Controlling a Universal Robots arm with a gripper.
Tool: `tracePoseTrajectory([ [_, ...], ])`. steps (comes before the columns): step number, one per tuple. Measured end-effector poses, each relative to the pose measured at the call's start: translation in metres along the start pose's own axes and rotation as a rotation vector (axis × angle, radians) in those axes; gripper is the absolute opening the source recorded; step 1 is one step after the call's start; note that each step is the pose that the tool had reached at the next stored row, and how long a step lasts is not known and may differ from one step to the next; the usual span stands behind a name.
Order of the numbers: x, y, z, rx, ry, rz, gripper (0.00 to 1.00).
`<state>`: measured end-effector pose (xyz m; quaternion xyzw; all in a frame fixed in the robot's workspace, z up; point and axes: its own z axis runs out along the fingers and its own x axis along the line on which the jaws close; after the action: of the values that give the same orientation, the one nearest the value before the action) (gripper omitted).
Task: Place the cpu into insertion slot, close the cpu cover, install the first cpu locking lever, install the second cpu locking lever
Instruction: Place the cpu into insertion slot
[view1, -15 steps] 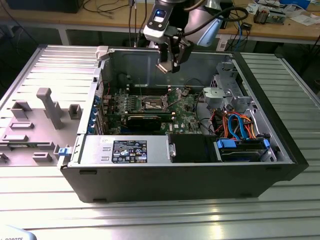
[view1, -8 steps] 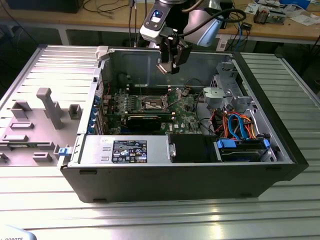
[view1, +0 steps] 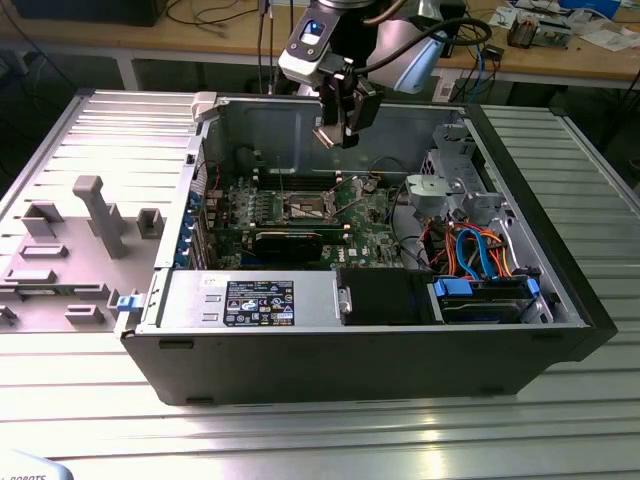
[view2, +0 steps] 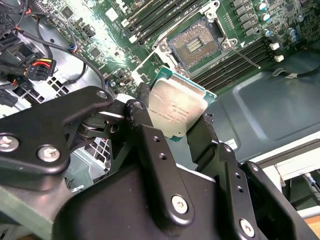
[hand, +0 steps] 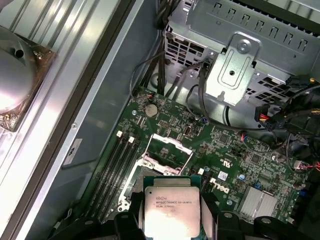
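The tool (view1: 337, 135) grips the cpu (view2: 177, 110) by two opposite edges, well above the open insertion slot (view2: 197, 44) beneath it. A tilted or wrongly turned descent could crush socket contacts. A slipping edge grip could drop the chip onto the motherboard (hand: 235, 165).

Above the insertion slot (view1: 308, 208), apart: cpu (hand: 170, 210) in the gripper (view1: 338, 135). Drive cage (view1: 455, 185) on the exterior view's right.

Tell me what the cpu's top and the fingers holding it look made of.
The cpu: top looks like metal, silvery-grey with a dull sheen; its green edging suggests circuit board. The fingers: matte black, metal or plastic, unclear.
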<state>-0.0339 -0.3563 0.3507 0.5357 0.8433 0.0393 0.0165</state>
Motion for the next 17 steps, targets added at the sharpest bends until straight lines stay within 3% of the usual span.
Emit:
tracePoseTrajectory([
  [5, 0.0000, 0.0000, 0.0000, -0.0005, -0.0026, 0.030, 0.54],
  [9, 0.0000, 0.0000, 0.0000, -0.0017, -0.0104, 0.123, 0.54],
  [17, 0.0000, -0.0001, 0.0007, -0.0033, -0.0232, 0.259, 0.54],
])
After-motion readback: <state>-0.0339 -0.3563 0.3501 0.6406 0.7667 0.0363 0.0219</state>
